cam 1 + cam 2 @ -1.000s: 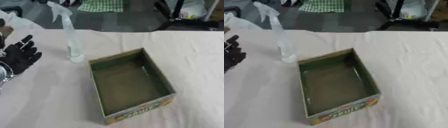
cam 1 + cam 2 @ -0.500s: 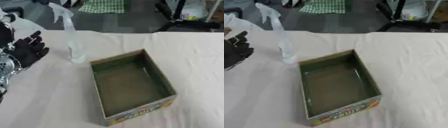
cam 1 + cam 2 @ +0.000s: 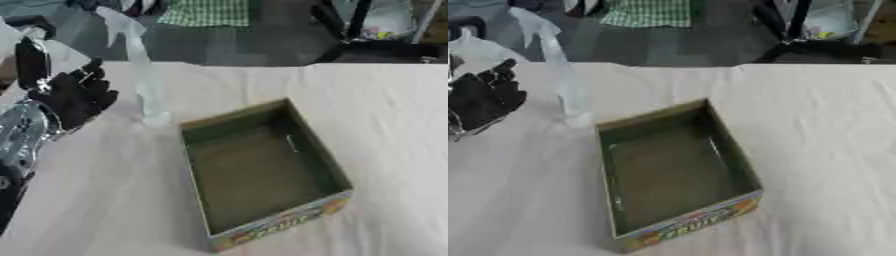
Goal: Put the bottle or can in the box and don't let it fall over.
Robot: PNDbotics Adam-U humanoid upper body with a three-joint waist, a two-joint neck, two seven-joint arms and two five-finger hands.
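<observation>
**Left hand lines up on the upright bottle**

At the left edge of the frame sits the left hand point(image 3: 70, 97), black fingers point(image 3: 31, 60) raised and relaxed, partly curled, holding nothing. Just to its right, in the upper left, stands the clear spray bottle point(image 3: 147, 87) on the pale tablecloth point(image 3: 385, 125), apart from the hand. Its long axis runs upright, trigger head on top, base planted just beside the far-left corner of the box point(image 3: 262, 170). The box lies open and empty in the centre, its printed end toward the bottom of the frame. No right hand shows, so the left is plainly the nearer one. The bottle lies to the right of those fingers; a sideways close around its narrow body looks like the call, and it's tall, so tipping is the risk.
</observation>
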